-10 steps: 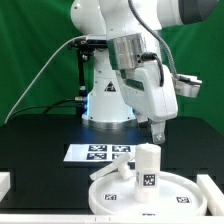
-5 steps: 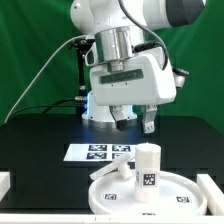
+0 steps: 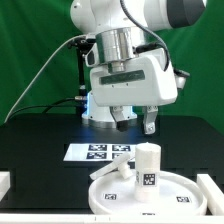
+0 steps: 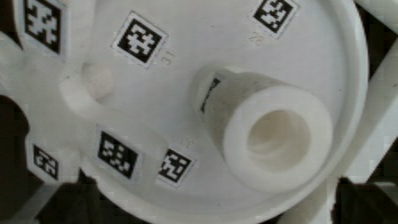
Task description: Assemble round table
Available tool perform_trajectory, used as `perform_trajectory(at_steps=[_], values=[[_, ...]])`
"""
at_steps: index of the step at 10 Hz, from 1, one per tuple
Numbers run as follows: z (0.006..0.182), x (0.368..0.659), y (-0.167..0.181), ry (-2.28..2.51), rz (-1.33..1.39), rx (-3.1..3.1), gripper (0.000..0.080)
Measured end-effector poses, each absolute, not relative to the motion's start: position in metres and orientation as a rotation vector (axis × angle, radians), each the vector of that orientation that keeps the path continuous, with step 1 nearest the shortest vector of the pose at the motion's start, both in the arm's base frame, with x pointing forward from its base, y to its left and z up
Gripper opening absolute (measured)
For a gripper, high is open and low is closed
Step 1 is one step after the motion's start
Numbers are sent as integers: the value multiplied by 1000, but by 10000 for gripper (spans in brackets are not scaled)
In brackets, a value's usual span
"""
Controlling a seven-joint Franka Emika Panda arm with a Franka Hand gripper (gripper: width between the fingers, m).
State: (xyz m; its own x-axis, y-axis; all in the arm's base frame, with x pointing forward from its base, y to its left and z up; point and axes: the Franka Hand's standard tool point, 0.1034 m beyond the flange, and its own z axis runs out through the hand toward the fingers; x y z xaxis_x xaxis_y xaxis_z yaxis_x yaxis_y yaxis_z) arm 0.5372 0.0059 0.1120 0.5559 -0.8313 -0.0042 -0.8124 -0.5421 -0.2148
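The round table's large rimmed white disc (image 3: 170, 203) lies flat at the front of the black table, carrying black-and-white tags. The thick white cylindrical leg (image 3: 148, 170) stands upright on it. A smaller white part (image 3: 113, 173) rests on the disc at the leg's exterior-view left; it is a slanting bar with a short knob. My gripper (image 3: 135, 125) hangs above and behind the leg, open, fingers pointing down, nothing between them. The wrist view looks obliquely down on the disc (image 4: 169, 120) and the leg's hollow top (image 4: 285, 128).
The marker board (image 3: 100, 152) lies flat behind the disc. White blocks sit at the front corners of the table (image 3: 5, 183) (image 3: 214, 186). The arm's base (image 3: 108, 102) stands at the back, before a green backdrop.
Between the earliest frame and half a second ago the wrist turned and the gripper swung toward the exterior view's left, now facing the camera squarely. Since then the gripper has shifted slightly to the right. The jaws stayed open.
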Motion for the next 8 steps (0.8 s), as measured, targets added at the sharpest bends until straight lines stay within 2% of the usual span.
perform_trajectory(at_steps=[2, 5, 8], values=[[102, 525, -8, 1252, -243, -2704, 648], [103, 525, 3, 1270, -273, -2698, 648], [102, 523, -7, 1481, -251, -2553, 648]])
